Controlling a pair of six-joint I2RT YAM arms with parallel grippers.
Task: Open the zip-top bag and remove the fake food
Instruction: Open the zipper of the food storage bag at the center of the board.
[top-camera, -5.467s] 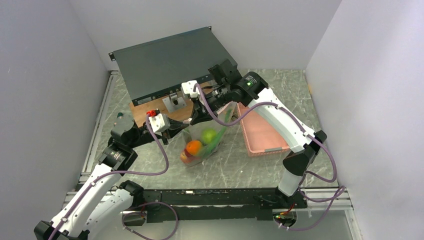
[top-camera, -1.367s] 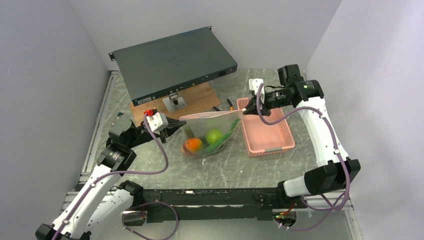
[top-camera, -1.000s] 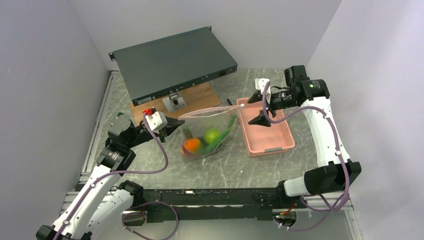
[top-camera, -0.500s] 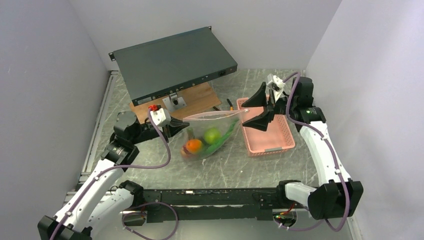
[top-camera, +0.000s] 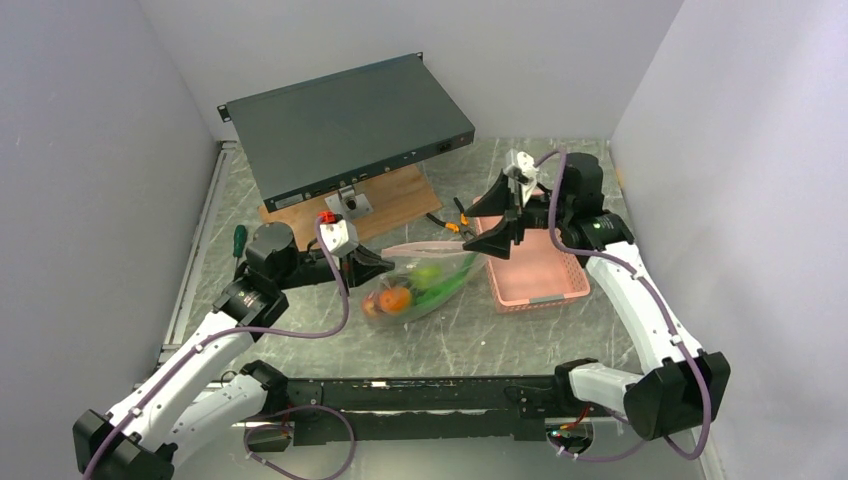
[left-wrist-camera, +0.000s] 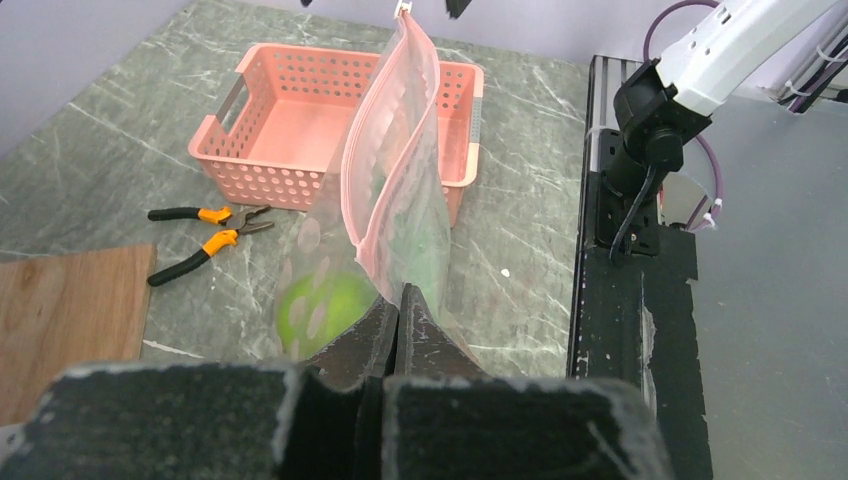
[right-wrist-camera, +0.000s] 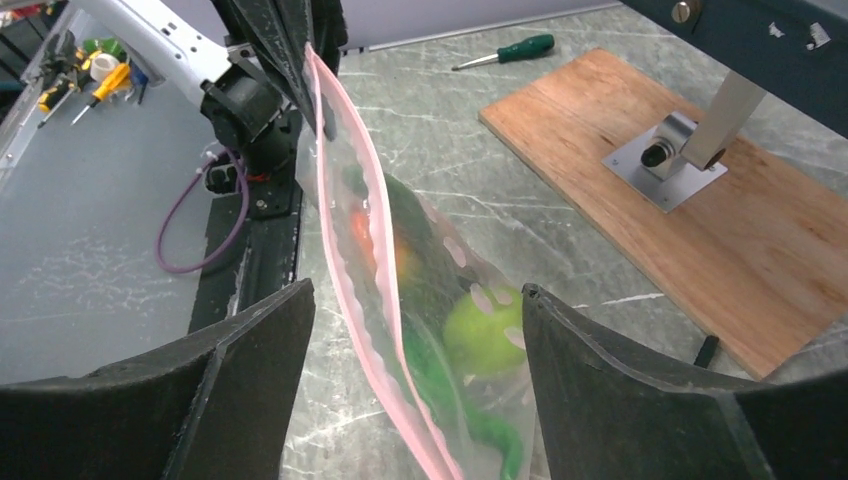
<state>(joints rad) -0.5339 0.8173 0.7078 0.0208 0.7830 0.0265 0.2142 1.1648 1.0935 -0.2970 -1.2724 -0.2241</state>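
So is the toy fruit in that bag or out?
In: green apple and orange fruit show through the clear dotted zip-top bag.

Whole table (top-camera: 470, 335) seen from high up over its near edge, left wrist view placed low and close, faced over its own fingers (left-wrist-camera: 428, 345) toward the pink basket (left-wrist-camera: 265, 180), right wrist view faced back the other way, zip-top bag (top-camera: 445, 262) shared by all three.
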